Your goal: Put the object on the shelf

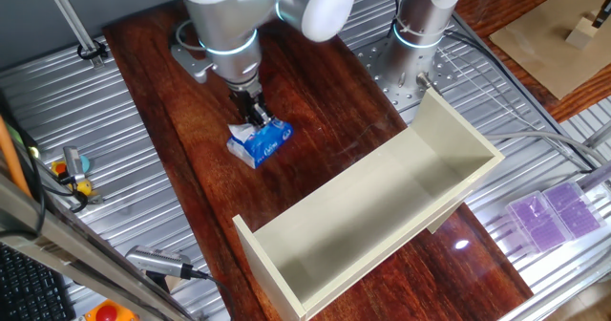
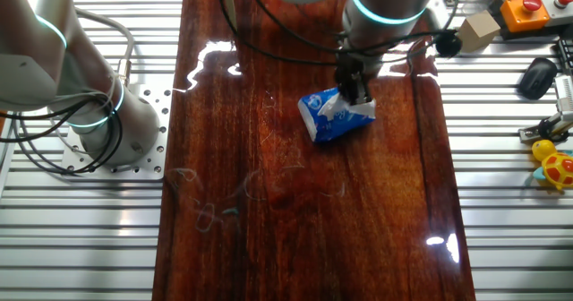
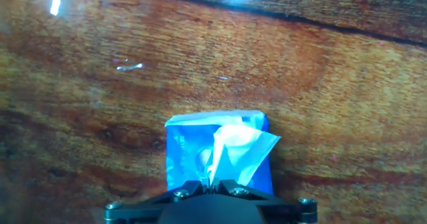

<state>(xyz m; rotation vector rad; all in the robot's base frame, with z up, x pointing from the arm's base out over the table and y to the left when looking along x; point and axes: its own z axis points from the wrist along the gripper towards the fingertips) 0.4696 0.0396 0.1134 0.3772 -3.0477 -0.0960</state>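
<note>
The blue-and-white tissue pack (image 1: pixel 260 144) lies on the dark wooden table, to the left of the shelf. It also shows in the other fixed view (image 2: pixel 329 120) and in the hand view (image 3: pixel 217 147). My gripper (image 1: pixel 252 117) comes straight down on it, with the jaws pinched together on the white tissue sticking out of its top (image 3: pixel 233 144). I cannot tell whether the pack still rests on the wood. The long cream shelf (image 1: pixel 382 206) lies open side up, diagonally across the table, and nothing is in it. The gripper also shows in the other fixed view (image 2: pixel 355 97) and in the hand view (image 3: pixel 212 182).
A second arm's base (image 2: pixel 107 122) stands on the metal bench at the table's edge. Purple boxes (image 1: pixel 549 211) lie right of the shelf. A computer mouse (image 2: pixel 537 75), an orange button box (image 2: pixel 522 10) and a yellow toy (image 2: pixel 555 167) lie off the wood.
</note>
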